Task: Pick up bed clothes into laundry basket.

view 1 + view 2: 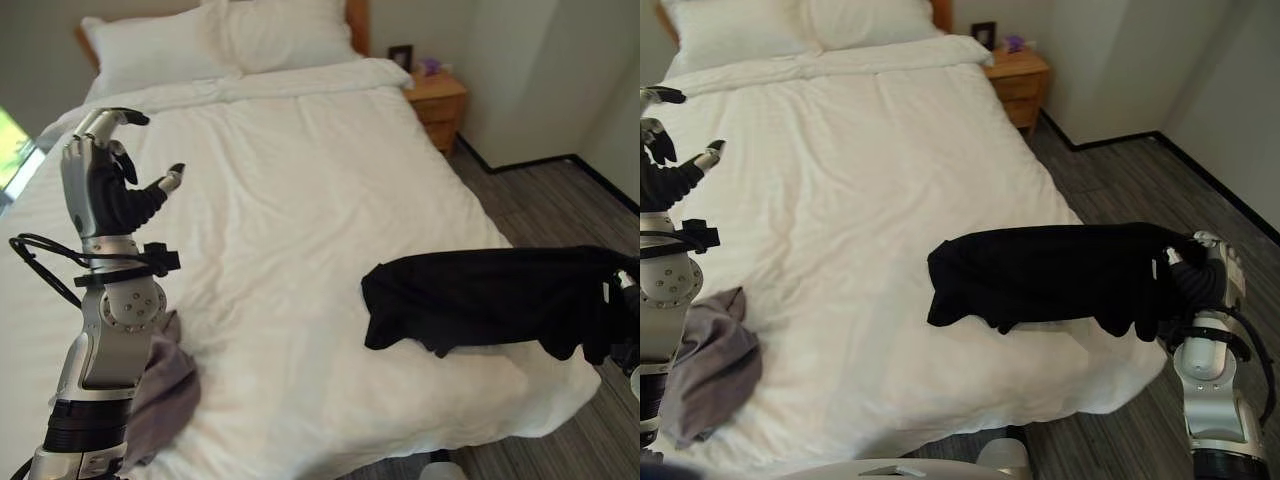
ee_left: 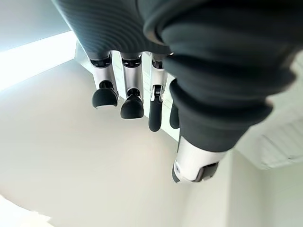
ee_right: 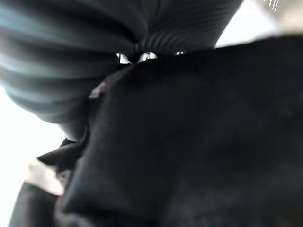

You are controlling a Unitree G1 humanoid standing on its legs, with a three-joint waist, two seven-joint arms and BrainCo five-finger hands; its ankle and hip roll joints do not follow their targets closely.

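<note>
Right hand (image 1: 1205,275) grips one black garment (image 1: 1050,270) (one grey garment (image 1: 710,365) on bed (image 1: 860,200)).

black garment (image 1: 1050,272): matt, soft cloth, hanging limp
grey garment (image 1: 710,365): dull, crumpled cloth
duvet (image 1: 300,220): smooth white fabric, creasing lightly
nightstand (image 1: 438,103): wood, showing a slight sheen
floor (image 1: 560,205): grey wood-look planks

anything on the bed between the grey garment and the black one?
No. In the left eye view, bare white duvet lies between the grey garment and the black garment, which the right hand holds.
</note>
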